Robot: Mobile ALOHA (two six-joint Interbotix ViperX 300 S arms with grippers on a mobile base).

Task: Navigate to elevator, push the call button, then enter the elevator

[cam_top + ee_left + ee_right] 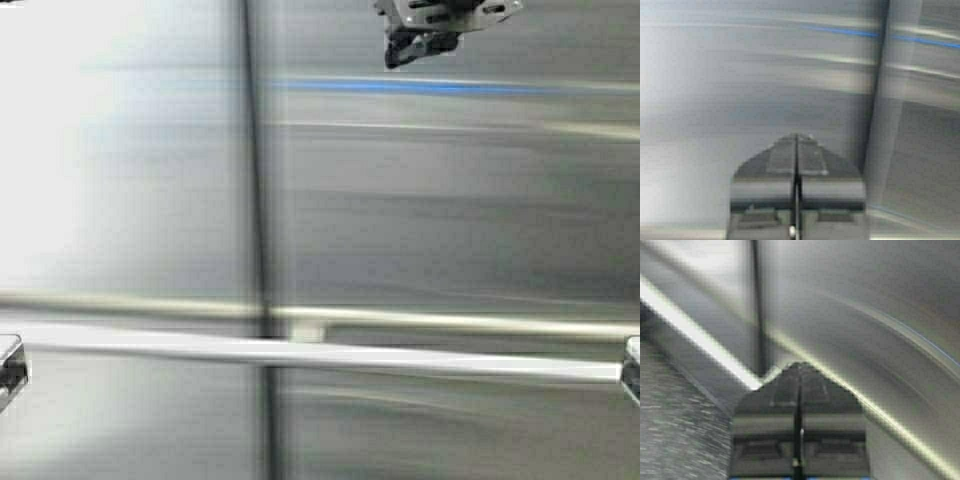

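While the robot stands very close to it, the elevator (140, 180) wall fills the whole high view. It is made of shiny steel panels, and two of them show, one on the left and one on the right. One dark seam (258, 200) runs straight up and down between them, left of the middle. One white handrail (320, 353) lies across the wall low down. Its long side runs from left to right, nearly level, dipping a bit toward the right. A small bracket holds it near the middle. One thin blue line (400, 88) shines on the right panel, high up.

The left gripper (796, 136) shows in its own wrist view, pointing at the steel wall. Its two fingers are pressed together with nothing between them.

The right gripper (800, 365) points at the steel wall by the handrail. Its two fingers are pressed together too, holding nothing. A dark part of one arm (425, 30) hangs at the top of the high view.
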